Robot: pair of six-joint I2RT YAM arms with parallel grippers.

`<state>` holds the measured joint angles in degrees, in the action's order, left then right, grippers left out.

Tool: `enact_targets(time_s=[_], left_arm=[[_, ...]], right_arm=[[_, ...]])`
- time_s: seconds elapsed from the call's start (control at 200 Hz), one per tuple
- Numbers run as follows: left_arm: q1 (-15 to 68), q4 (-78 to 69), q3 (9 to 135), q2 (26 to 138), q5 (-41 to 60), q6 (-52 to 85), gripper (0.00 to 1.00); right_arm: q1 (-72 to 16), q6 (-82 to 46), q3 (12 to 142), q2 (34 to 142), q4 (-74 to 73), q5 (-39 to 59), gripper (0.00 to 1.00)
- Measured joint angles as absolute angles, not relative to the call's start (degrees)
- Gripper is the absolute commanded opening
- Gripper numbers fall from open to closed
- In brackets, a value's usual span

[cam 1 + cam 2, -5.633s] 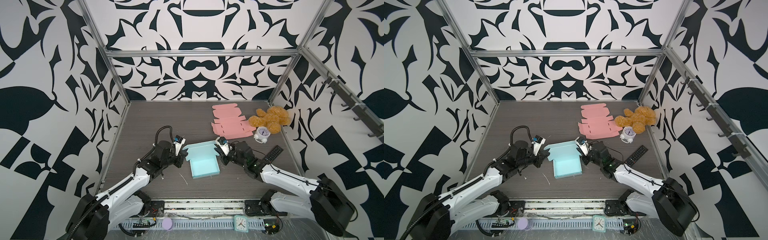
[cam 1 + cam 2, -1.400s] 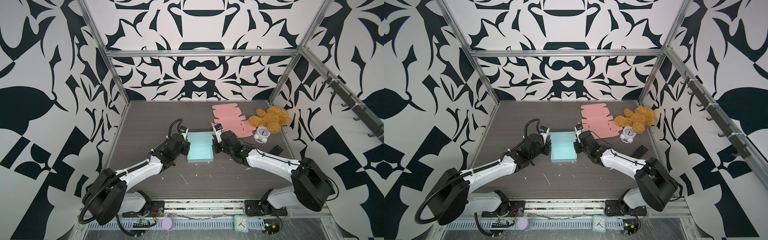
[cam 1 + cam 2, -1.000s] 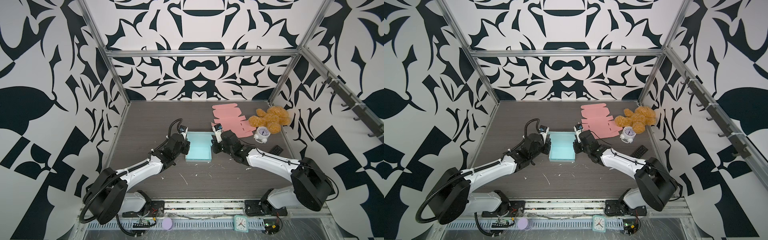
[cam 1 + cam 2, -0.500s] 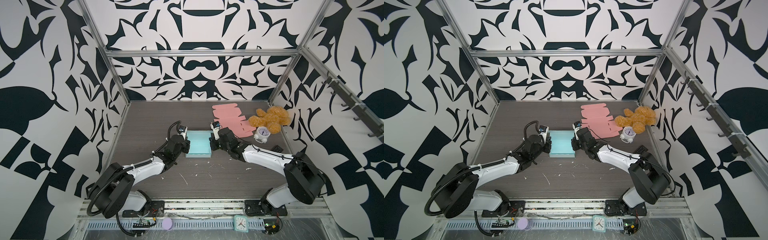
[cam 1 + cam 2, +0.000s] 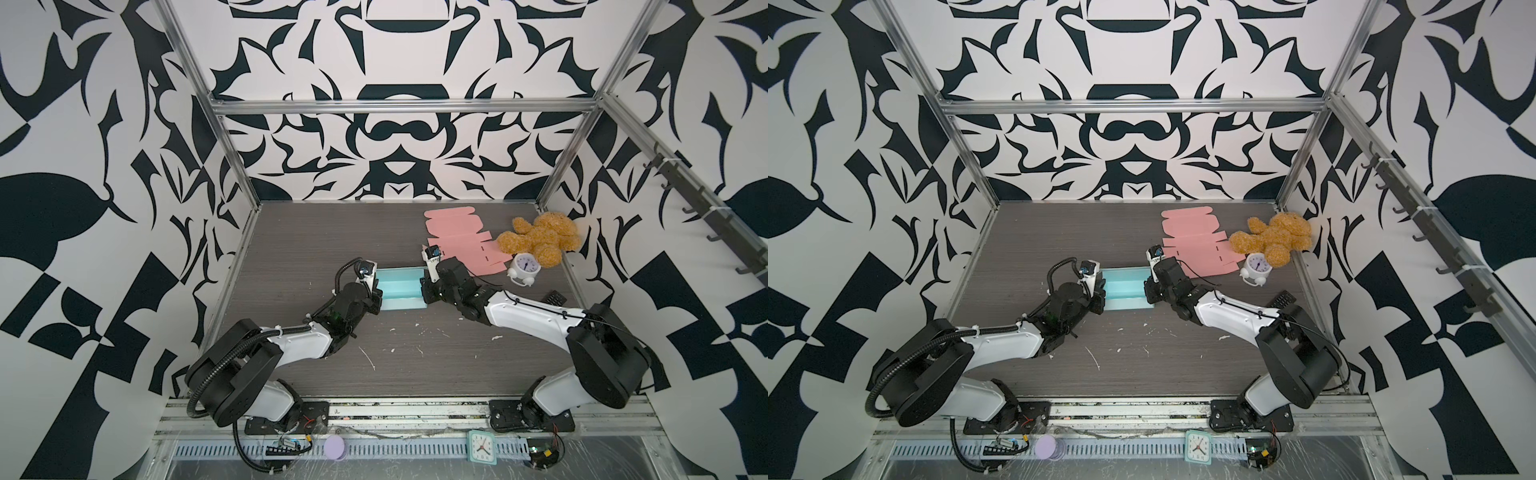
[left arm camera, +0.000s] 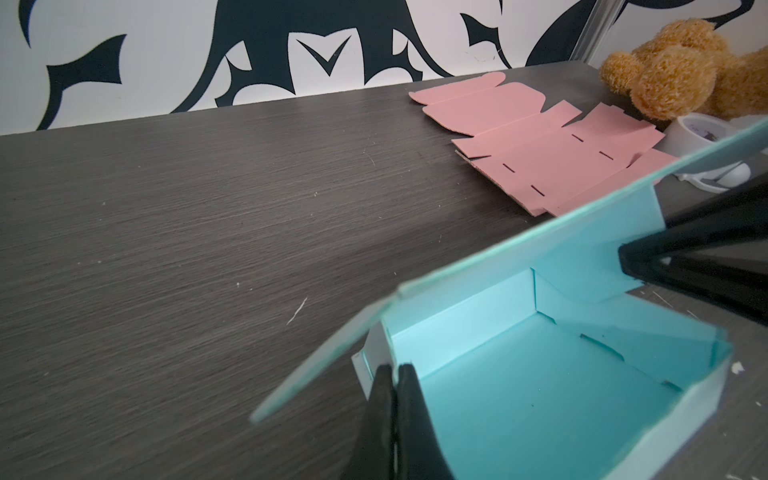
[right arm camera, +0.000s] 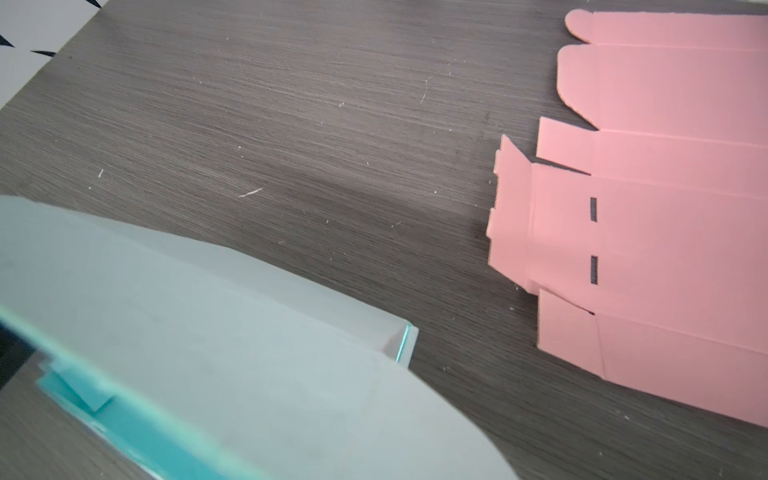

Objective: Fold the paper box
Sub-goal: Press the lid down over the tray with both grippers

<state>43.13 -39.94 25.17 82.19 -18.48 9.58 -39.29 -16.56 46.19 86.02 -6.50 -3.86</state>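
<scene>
At the centre of the table [image 5: 291, 249], we see the left gripper [image 5: 375, 291] pinched closed on the left wall of 1 teal paper box [image 5: 401, 289], whose lid is half raised. The right gripper [image 5: 424, 291] is closed on the box's right flap. Rightward lie 1 flat pink box blank [image 5: 461, 241], 1 round alarm clock [image 5: 524, 266] beside 1 teddy bear [image 5: 540, 237], and 1 remote [image 5: 555, 297]. 1 square clock [image 5: 482, 446] sits on the front rail. The dial numerals are too small to read.

teal box [image 5: 400, 291] | lid: open flat → raised half over | position: shifted farther back
</scene>
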Motion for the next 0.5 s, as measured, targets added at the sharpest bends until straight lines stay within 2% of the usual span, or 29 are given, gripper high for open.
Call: enact_targets(time_s=[0.155, 0.5], left_arm=[[45.5, -41.76, 24.08, 82.37, -20.69, 9.02, 0.04], [49.39, -46.41, 22.79, 84.58, -24.36, 8.01, 0.05]], right_arm=[[-39.42, -16.51, 44.66, 84.36, -6.04, -4.25, 0.13], [-40.25, -16.45, 40.84, 80.75, -6.24, -4.12, 0.29]])
